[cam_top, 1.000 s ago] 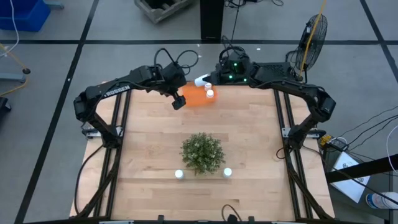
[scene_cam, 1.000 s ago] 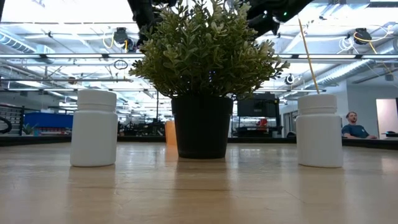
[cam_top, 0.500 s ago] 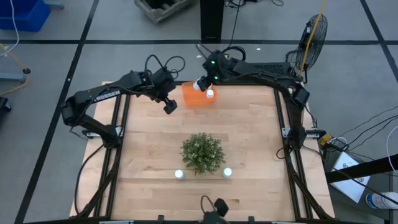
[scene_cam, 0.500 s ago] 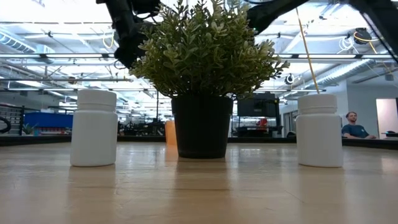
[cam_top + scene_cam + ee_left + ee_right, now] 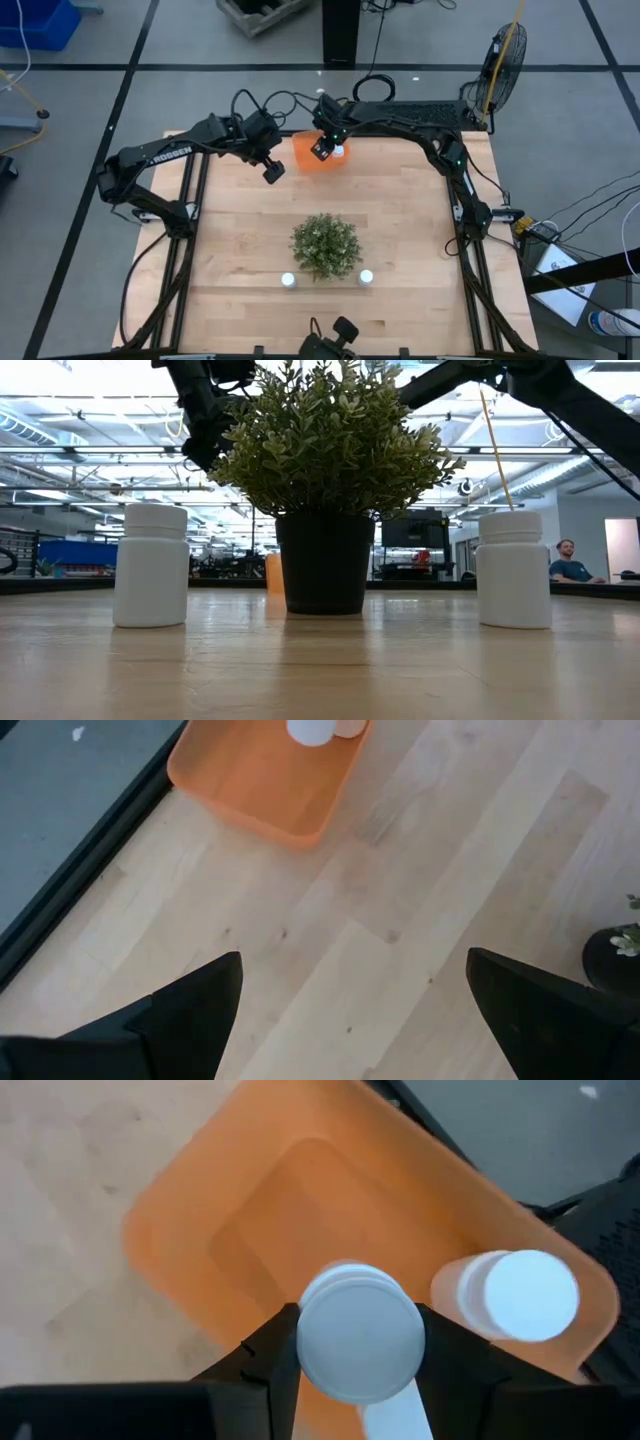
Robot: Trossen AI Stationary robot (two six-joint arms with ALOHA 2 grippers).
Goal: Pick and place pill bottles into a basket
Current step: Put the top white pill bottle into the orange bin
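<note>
My right gripper (image 5: 358,1342), clamped on a pill bottle (image 5: 360,1340), has swung over the basket (image 5: 260,1210), ready to release; left gripper (image 5: 350,1010) wide open.

Claw (image 5: 360,1342) grips bottle (image 5: 360,1332) (over basket (image 5: 250,1220)).

Right arm stretches from the far right across to the far middle of the table, its right gripper (image 5: 322,150) (image 5: 358,1342) pointing down with both fingers clamped on a pill bottle (image 5: 360,1338). Left arm reaches in from the far left, left gripper (image 5: 273,171) (image 5: 352,1010) hovering above the wood, fingers spread wide, nothing between them.
</note>
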